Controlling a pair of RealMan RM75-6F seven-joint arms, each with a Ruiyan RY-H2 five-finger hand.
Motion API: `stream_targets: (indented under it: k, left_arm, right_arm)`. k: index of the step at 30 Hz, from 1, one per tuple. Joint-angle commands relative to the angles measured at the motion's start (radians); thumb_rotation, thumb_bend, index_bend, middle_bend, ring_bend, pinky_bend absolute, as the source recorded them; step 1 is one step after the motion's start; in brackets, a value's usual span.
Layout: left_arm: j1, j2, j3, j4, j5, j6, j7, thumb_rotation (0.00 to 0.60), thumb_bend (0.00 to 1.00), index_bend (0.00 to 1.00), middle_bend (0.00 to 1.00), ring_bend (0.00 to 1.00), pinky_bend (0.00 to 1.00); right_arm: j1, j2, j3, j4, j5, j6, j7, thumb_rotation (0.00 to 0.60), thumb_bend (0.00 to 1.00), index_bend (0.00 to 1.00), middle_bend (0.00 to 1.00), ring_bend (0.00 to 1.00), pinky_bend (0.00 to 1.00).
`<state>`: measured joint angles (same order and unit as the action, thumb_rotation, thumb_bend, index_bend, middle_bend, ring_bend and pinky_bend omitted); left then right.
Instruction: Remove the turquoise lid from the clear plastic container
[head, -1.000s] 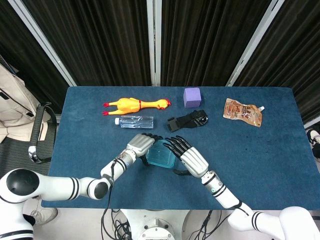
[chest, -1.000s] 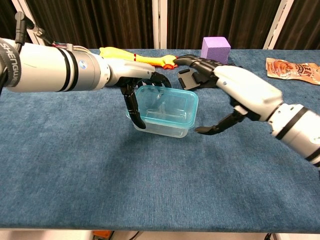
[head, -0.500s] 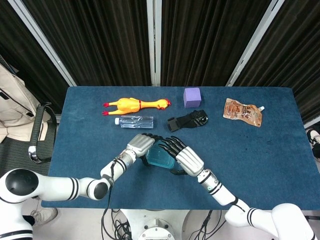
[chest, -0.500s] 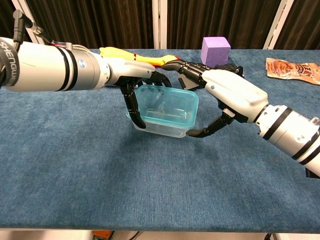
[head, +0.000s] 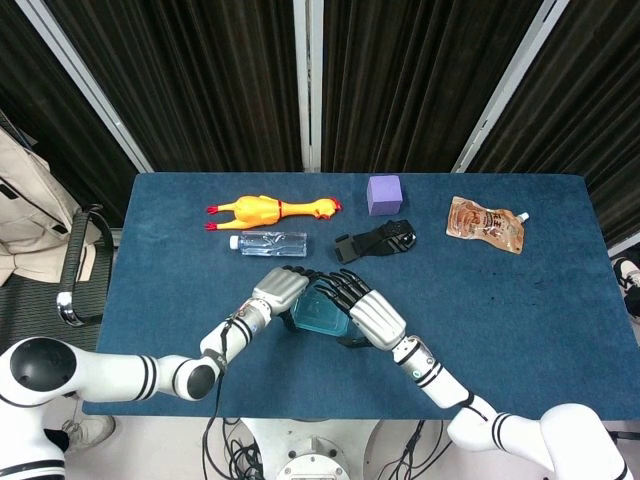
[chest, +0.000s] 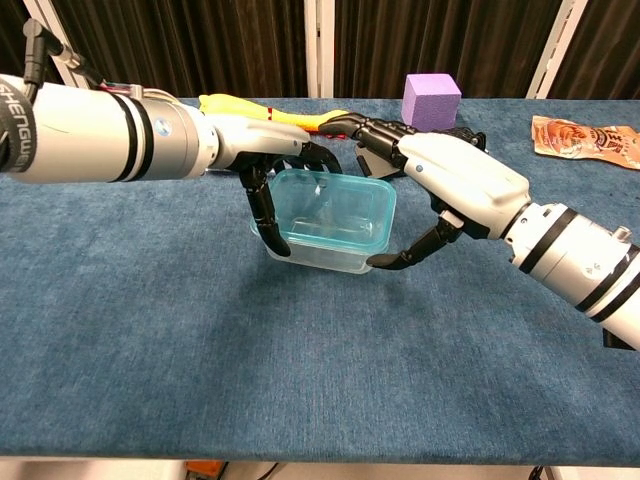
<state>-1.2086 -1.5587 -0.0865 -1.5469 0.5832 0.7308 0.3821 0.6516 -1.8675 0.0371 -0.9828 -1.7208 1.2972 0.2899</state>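
we see the clear plastic container (chest: 325, 250) near the front middle of the blue table (chest: 150, 330), its turquoise lid (chest: 335, 212) on top. our left hand (chest: 262, 160) grasps the container's left end, fingers curled down around its wall. our right hand (chest: 450, 185) arches over the lid's right side, thumb tip touching the container's front right corner; whether it truly grips, we cannot tell. behind lie a rubber chicken (head: 268, 209), a water bottle (head: 270, 243) and a purple cube (head: 384, 193).
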Motion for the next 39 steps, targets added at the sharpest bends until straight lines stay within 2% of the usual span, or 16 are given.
stream_targets:
  k: [1,11,30,33,35,39]
  left_arm:
    - [0.000,-0.001,0.001,0.002,0.001,0.002,0.002,0.600,0.02,0.18,0.24,0.12,0.17]
    - [0.003,-0.012,0.006,0.013,0.003,0.010,0.014,0.600,0.02,0.18,0.24,0.12,0.17]
    - [0.002,-0.037,0.007,0.026,-0.007,0.032,0.050,0.600,0.02,0.18,0.24,0.12,0.17]
    - [0.004,-0.033,0.002,0.020,-0.004,0.031,0.047,0.600,0.02,0.18,0.23,0.12,0.17]
    - [0.007,-0.028,-0.002,0.011,0.006,0.034,0.043,0.600,0.02,0.16,0.23,0.12,0.17]
    - [0.016,-0.018,-0.008,-0.003,0.025,0.031,0.030,0.600,0.02,0.12,0.21,0.12,0.17]
  right_arm:
    - [0.001,0.003,0.000,-0.005,0.002,0.002,-0.002,0.600,0.06,0.00,0.00,0.00,0.00]
    - [0.002,0.024,0.001,-0.041,0.017,0.003,-0.007,0.600,0.11,0.00,0.00,0.00,0.00]
    - [-0.003,0.043,0.005,-0.076,0.029,0.022,-0.017,0.600,0.13,0.00,0.00,0.00,0.00]
    - [-0.003,0.041,0.004,-0.069,0.029,0.022,-0.016,0.600,0.19,0.00,0.02,0.00,0.00]
    - [-0.003,0.036,0.007,-0.060,0.029,0.029,-0.016,0.600,0.27,0.05,0.06,0.00,0.00]
    - [-0.002,0.023,0.013,-0.035,0.024,0.047,-0.018,0.600,0.37,0.24,0.14,0.00,0.00]
